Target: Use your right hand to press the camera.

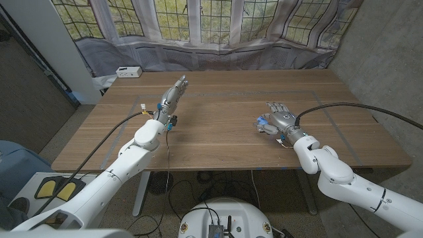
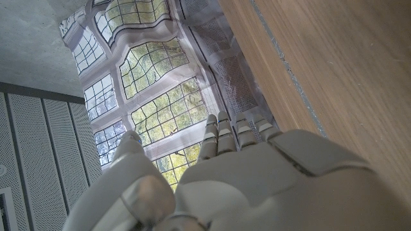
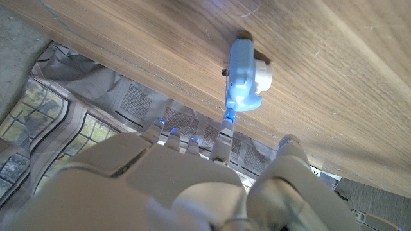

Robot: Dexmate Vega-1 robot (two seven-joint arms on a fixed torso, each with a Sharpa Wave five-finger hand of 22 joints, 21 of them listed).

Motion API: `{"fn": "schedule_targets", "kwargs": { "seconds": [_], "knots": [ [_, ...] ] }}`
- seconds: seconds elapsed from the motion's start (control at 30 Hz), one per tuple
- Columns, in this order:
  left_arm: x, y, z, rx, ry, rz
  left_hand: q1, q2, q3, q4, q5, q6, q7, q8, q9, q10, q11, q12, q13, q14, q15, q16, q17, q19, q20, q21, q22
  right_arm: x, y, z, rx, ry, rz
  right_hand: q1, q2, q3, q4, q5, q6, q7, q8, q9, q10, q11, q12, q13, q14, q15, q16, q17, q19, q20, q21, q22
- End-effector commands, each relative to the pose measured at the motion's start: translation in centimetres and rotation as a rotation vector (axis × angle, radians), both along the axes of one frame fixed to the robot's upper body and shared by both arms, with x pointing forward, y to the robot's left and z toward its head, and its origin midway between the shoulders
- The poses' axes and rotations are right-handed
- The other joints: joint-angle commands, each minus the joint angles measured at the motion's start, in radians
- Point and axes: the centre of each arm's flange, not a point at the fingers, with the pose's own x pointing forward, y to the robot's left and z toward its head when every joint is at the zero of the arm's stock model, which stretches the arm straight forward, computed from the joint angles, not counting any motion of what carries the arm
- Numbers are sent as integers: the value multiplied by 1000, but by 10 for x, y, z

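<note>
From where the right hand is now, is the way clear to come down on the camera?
Probably yes. The right hand is right beside or partly over the small blue camera, whose body lies bare on the table. Nothing else lies near it, and the left hand is far across the table.

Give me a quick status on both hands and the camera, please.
Left hand open, idle. Right hand open, over blue camera; contact unclear. Nothing blocking.
</note>
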Motion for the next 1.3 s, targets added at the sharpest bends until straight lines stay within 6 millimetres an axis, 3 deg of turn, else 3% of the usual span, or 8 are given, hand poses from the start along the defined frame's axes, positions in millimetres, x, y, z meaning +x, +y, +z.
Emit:
{"fn": "schedule_targets", "kwargs": {
  "seconds": [0.03, 1.3],
  "knots": [
    [-2, -1, -3, 4, 10, 1, 1, -6, 6, -2, 0, 9, 3, 0, 3, 11, -6, -3, 2, 0, -1, 2, 3, -7, 6, 2, 2, -2, 1, -3, -79, -5, -30, 5, -3, 6, 1, 0, 16, -4, 4, 5, -1, -5, 6, 3, -158, -3, 12, 3, -179, 11, 6, 4],
    [-4, -1, -4, 0, 6, 0, 0, -7, 7, -1, 0, 10, 4, -2, 3, 9, 0, -5, 3, 1, 0, 2, 3, -11, 9, 2, 2, -5, 2, 0, -98, -19, -24, -4, -9, 4, 3, 0, 23, -8, -4, 4, 23, -4, 5, 1, -132, -4, 18, 4, -156, 18, 9, 4]
  ]
}}
